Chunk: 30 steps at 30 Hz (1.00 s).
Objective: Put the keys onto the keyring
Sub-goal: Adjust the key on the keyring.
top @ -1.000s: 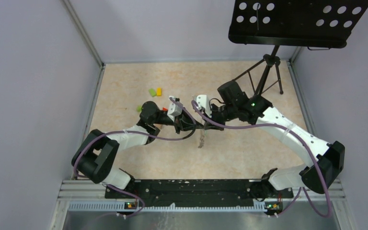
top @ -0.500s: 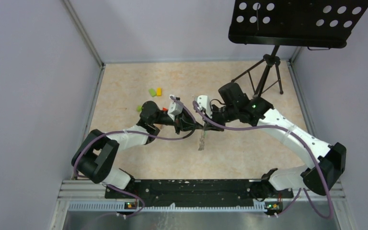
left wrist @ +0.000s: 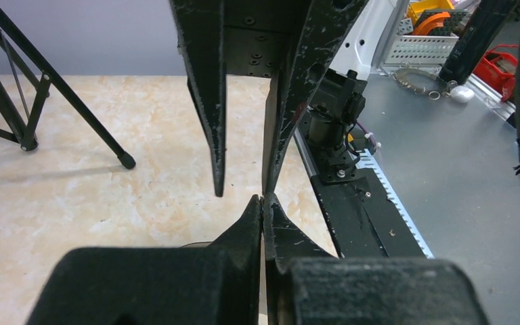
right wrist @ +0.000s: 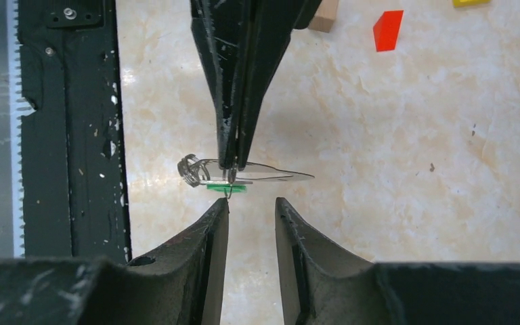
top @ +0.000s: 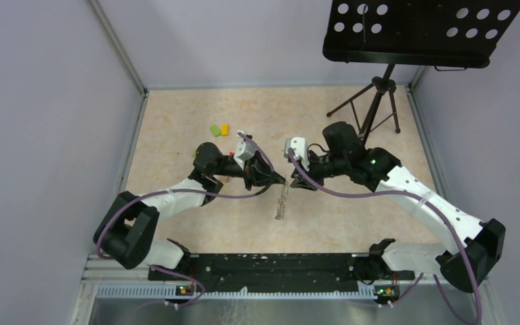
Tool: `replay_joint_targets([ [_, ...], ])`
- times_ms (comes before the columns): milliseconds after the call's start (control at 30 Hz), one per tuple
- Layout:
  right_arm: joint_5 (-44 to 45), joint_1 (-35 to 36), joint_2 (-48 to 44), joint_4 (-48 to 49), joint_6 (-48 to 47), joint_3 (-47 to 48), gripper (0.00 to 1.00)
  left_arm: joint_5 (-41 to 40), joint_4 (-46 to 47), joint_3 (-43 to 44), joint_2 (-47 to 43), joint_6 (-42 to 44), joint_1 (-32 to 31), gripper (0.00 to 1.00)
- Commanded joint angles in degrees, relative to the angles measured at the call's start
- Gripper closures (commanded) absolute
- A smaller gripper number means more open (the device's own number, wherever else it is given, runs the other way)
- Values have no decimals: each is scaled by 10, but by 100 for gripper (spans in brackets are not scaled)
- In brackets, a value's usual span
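Note:
My left gripper (top: 277, 179) is shut on the keyring (right wrist: 271, 175), a thin dark loop seen almost edge-on in the right wrist view. A wire coil (right wrist: 189, 169) and a green tag (right wrist: 229, 187) sit at its end nearer the rail. The keys (top: 282, 203) dangle below the left fingertips in the top view as a thin silver strip. My right gripper (right wrist: 252, 203) is open, just short of the loop, with nothing between its fingers. In the left wrist view my left gripper (left wrist: 264, 200) is pressed together, and the right fingers (left wrist: 215, 135) point in from above.
Green (top: 214, 130) and yellow (top: 224, 128) blocks lie behind the left arm. A red block (right wrist: 387, 30) and a tan block (right wrist: 323, 17) show in the right wrist view. A music stand's tripod (top: 378, 101) stands at the back right. The black base rail (top: 271, 265) runs along the near edge.
The right gripper has opened and drawn back to the right, away from the left gripper. The left gripper stays shut and has shifted slightly left and nearer, with the keys hanging lower.

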Motion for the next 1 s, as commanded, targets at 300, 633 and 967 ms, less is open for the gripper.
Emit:
replay_joint_targets([
  [300, -85, -4, -8, 30, -14, -8, 77, -5, 56, 6, -11, -24, 0, 100],
  [633, -64, -5, 5, 53, -5, -24, 100, -1, 81, -2, -15, -29, 0, 100],
  [967, -81, -5, 5, 72, 9, -35, 100, 3, 102, -9, -14, -32, -1, 100],
])
